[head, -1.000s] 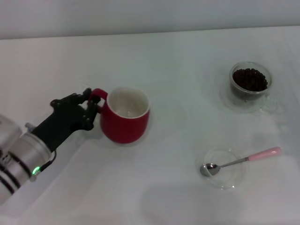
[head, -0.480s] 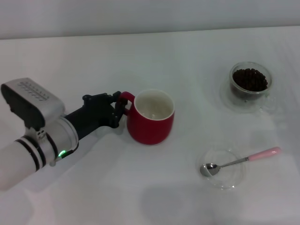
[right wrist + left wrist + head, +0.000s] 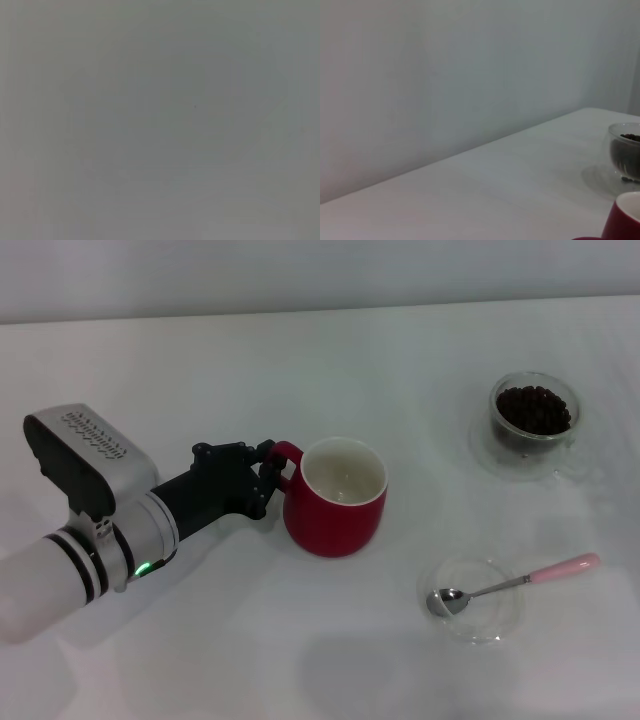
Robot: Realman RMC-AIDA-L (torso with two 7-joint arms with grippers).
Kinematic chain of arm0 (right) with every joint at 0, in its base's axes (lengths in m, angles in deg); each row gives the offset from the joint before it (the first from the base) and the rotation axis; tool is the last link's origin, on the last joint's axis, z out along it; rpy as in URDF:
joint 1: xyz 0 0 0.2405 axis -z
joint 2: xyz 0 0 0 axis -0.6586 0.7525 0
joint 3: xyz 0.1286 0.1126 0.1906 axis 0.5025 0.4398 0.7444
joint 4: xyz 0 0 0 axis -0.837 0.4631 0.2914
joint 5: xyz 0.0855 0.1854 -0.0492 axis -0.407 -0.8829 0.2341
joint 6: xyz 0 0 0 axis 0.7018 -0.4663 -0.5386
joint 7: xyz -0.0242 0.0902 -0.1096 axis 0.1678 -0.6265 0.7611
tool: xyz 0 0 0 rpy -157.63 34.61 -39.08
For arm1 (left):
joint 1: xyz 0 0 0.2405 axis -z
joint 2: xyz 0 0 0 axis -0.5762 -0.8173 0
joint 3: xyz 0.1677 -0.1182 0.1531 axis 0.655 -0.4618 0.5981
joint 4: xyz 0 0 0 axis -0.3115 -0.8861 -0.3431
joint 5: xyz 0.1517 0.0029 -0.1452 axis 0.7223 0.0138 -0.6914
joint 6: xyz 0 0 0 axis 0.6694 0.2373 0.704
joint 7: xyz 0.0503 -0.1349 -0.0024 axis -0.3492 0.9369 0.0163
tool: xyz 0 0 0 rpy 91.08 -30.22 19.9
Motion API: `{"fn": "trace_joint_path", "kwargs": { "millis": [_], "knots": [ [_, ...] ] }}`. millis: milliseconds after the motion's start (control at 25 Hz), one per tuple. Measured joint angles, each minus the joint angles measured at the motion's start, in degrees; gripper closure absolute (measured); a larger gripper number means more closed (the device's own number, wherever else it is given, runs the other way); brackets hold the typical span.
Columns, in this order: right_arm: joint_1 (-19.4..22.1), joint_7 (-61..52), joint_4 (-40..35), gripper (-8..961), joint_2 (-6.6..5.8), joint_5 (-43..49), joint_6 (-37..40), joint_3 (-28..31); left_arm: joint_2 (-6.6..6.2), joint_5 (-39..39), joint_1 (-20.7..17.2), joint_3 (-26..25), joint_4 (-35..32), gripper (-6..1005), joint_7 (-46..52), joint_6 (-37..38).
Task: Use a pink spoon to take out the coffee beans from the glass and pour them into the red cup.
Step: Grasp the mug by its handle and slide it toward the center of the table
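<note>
Jaws of the left gripper (image 3: 272, 472) are closed on the small loop handle of the red cup (image 3: 335, 498), the black fingers (image 3: 262, 455) pinching the loop from both sides (the cup's bulbous body itself is untouched by them). Behind the fingers, the dark wrist runs back into a silver forearm with black bands and a small green light, crossing the near-left part of the white tabletop (image 3: 300, 370).

That red cup stands upright near the middle of the tabletop, its white inside showing no beans; in the left wrist view only a corner of its rim (image 3: 625, 220) shows.

Well apart from the cup, toward the far right, the glass (image 3: 534, 413) sits upright with the coffee beans (image 3: 534, 408) heaped dark inside it; the left wrist view catches it too (image 3: 625, 152), beyond the cup's rim.

Nearer the robot on the right side lies a shallow clear glass dish (image 3: 470, 600). Across it rests the pink spoon (image 3: 515, 583), its shiny metal bowl down in the dish and its pale pink handle sticking out over the dish's rim, angled toward the right edge of the tabletop.

No part of the right gripper appears in the head view, and the right wrist view is a plain grey field.
</note>
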Motion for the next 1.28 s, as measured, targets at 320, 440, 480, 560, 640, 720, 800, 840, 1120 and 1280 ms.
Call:
{"fn": "trace_joint_path", "kwargs": {
  "millis": [320, 440, 480, 560, 640, 720, 800, 840, 1120, 1280],
  "knots": [
    [-0.4, -0.1, -0.3, 300, 0.0, 0.0, 0.4, 0.0, -0.01, -0.3, -0.7, -0.7, -0.3, 831, -1.0, -0.2],
    [-0.5, -0.1, -0.3, 300, 0.0, 0.0, 0.8, 0.0, -0.01, -0.3, -0.8, -0.7, -0.3, 766, -1.6, -0.2],
    [-0.5, -0.1, -0.3, 300, 0.0, 0.0, 0.8, 0.0, 0.0, -0.3, -1.0, -0.8, -0.2, 744, -2.0, -0.2],
    [-0.5, -0.1, -0.3, 300, 0.0, 0.0, 0.9, 0.0, 0.04, -0.5, -1.2, -1.0, -0.2, 718, -2.5, -0.2],
    [-0.5, -0.1, -0.3, 300, 0.0, 0.0, 0.9, 0.0, 0.08, -0.6, -1.6, -1.5, -0.2, 693, -2.9, -0.2],
    [-0.5, -0.1, -0.3, 300, 0.0, 0.0, 0.9, 0.0, 0.11, -0.6, -2.1, -1.7, -0.1, 657, -4.1, -0.5],
    [-0.5, -0.1, -0.3, 300, 0.0, 0.0, 0.9, 0.0, 0.16, -0.6, -3.0, -1.8, 0.0, 611, -6.0, -1.6],
    [-0.5, -0.1, -0.4, 300, 0.0, 0.0, 0.9, 0.0, 0.19, -0.6, -3.6, -1.8, 0.0, 587, -6.7, -2.3],
    [-0.5, -0.2, -0.8, 300, 0.0, 0.0, 0.9, 0.0, 0.04, -0.5, -8.4, -3.4, -0.7, 541, -8.3, -8.5],
    [-0.4, -0.2, -1.0, 300, 0.0, 0.0, 1.1, 0.0, -0.03, -0.7, -11.7, -3.8, -2.4, 542, -8.3, -14.3]
  ]
}}
